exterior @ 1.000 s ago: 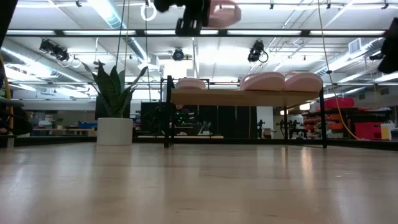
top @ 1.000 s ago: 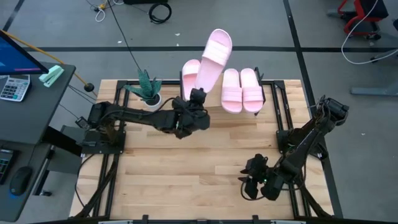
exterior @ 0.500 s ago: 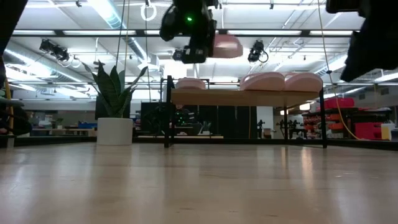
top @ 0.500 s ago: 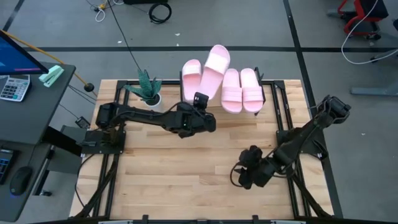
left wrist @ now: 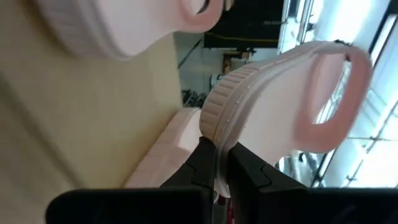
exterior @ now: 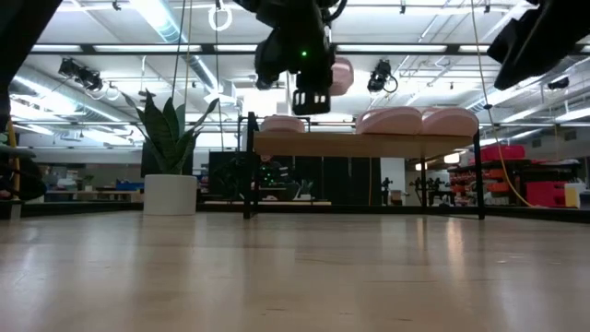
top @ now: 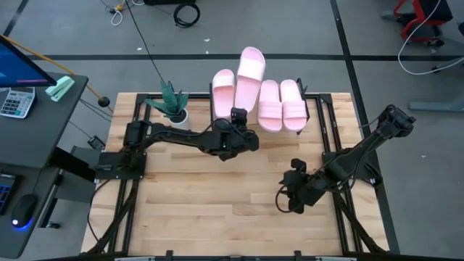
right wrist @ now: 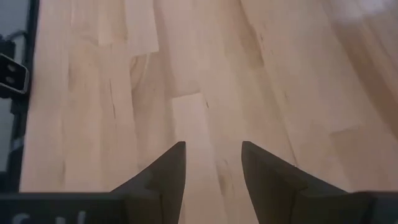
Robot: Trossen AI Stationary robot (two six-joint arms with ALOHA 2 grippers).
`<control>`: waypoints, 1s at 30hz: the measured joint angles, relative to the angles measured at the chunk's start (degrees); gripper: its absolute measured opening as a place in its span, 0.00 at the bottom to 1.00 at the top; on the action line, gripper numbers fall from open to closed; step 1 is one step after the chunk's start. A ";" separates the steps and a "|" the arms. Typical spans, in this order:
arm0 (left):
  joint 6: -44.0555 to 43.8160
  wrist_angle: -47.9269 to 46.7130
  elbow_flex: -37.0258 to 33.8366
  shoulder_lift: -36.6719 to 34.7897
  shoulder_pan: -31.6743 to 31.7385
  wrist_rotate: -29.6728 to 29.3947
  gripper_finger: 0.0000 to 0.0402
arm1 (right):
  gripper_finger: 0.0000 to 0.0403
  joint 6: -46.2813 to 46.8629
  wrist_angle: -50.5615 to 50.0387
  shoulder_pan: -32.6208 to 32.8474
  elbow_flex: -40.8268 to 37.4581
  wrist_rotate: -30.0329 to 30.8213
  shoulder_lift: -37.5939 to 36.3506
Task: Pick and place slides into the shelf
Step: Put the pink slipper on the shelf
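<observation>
left claw (left wrist: 216,163) clamped on a smooth pink rubber slide (top: 249,75) above the wood-topped shelf (exterior: 369,144). right claw (right wrist: 211,163) apart over the pale slatted surface (top: 217,196).

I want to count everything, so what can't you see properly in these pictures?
- Light wood plank shelf: high view, pale pink rubber slides cover its top.
- Held pink slide: low view, left pincer hides most of it.
- Right pincer: low view, cut off by the edge.

No text, label, brand or number can be read in any view. The keypad device (top: 14,101) left of the table (top: 232,210) has keys too small to make out.
</observation>
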 joint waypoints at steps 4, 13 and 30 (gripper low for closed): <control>0.43 0.54 2.28 0.76 0.81 -1.67 0.06 | 0.40 -0.91 -0.09 0.04 0.00 1.04 -1.65; 5.24 -1.08 8.25 3.85 0.81 -1.67 0.06 | 0.40 -3.08 -0.46 0.04 0.01 1.58 -2.40; -0.58 -13.95 8.14 3.78 2.12 2.14 0.06 | 0.40 -4.09 -0.83 0.04 0.00 1.54 -2.40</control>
